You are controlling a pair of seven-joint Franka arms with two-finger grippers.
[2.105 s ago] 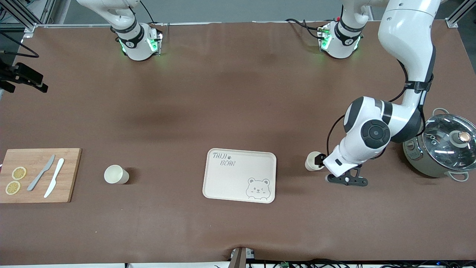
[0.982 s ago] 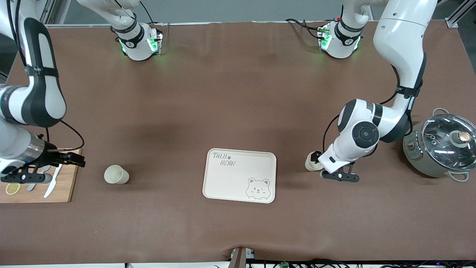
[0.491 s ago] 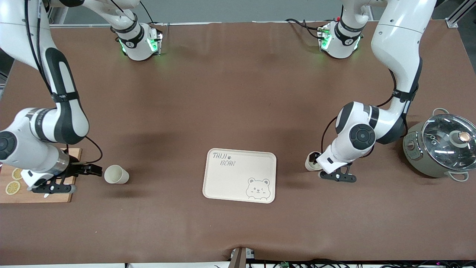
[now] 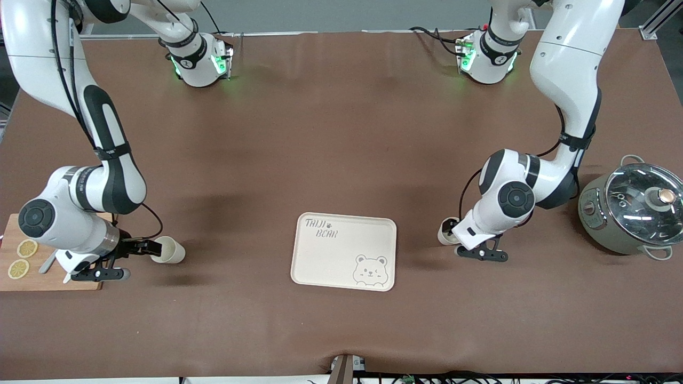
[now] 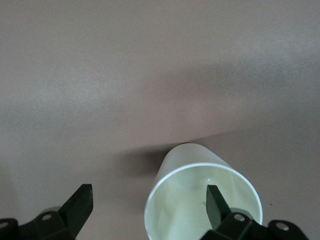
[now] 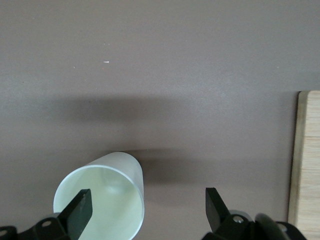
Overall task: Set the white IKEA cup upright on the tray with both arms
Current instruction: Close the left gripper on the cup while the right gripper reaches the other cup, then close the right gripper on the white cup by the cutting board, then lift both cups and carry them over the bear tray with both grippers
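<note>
- Two white plastic cups standing upright on brown table (image 4: 341,160): one cup (image 4: 169,250) near wooden cutting board (image 4: 16,226) at right arm's end, other cup (image 4: 446,232) toward left arm's end.
- Cream rect. tray w/ "TAIJI BEAR" lettering (image 4: 344,252) flat between cups, nothing on it.
- Right gripper (image 4: 140,260) low at first cup's mouth, jaws apart, one finger (image 6: 78,209) inside rim.
- Left gripper (image 4: 467,241) low at other cup, jaws apart, one finger (image 5: 216,205) inside rim.
- Grey lidded pot (image 4: 632,208) at left arm's end.

White cylindrical cup (image 6: 107,200) standing upright on brown table (image 6: 175,75), open black right gripper (image 6: 147,210) straddling its rim, one fingertip (image 6: 80,207) inside the mouth, light wooden board edge (image 6: 305,165) beside.
</note>
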